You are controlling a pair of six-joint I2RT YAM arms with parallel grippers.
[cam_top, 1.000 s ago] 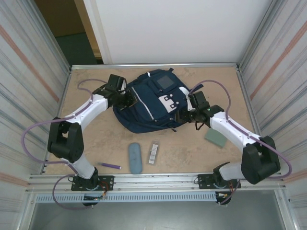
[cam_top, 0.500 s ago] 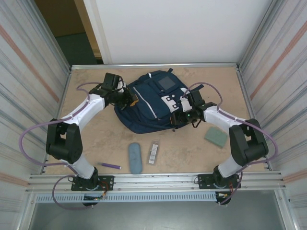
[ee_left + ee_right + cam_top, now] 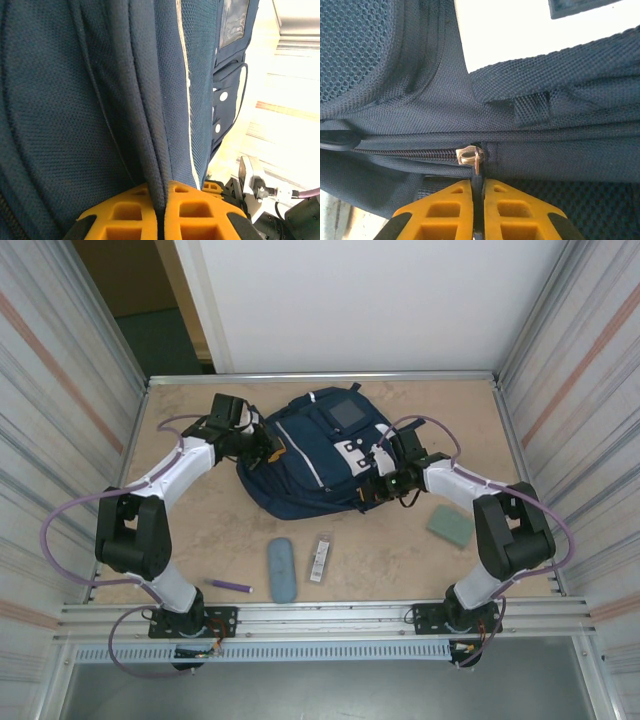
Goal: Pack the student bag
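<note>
The left gripper (image 3: 161,192) is clamped on a fold of the student bag (image 3: 315,455), coarse navy weave, while the right gripper (image 3: 478,187) pinches its metal zip pull (image 3: 470,156).

In the top view we see soft, even overhead light: the worktop (image 3: 200,530) is bright, with only a faint shadow at the near edge of the bag (image 3: 310,465). The doorway (image 3: 140,300) beyond the far left corner is dim. Both wrist views show the weave sharply, but the background beyond it burns out to white glare.
</note>
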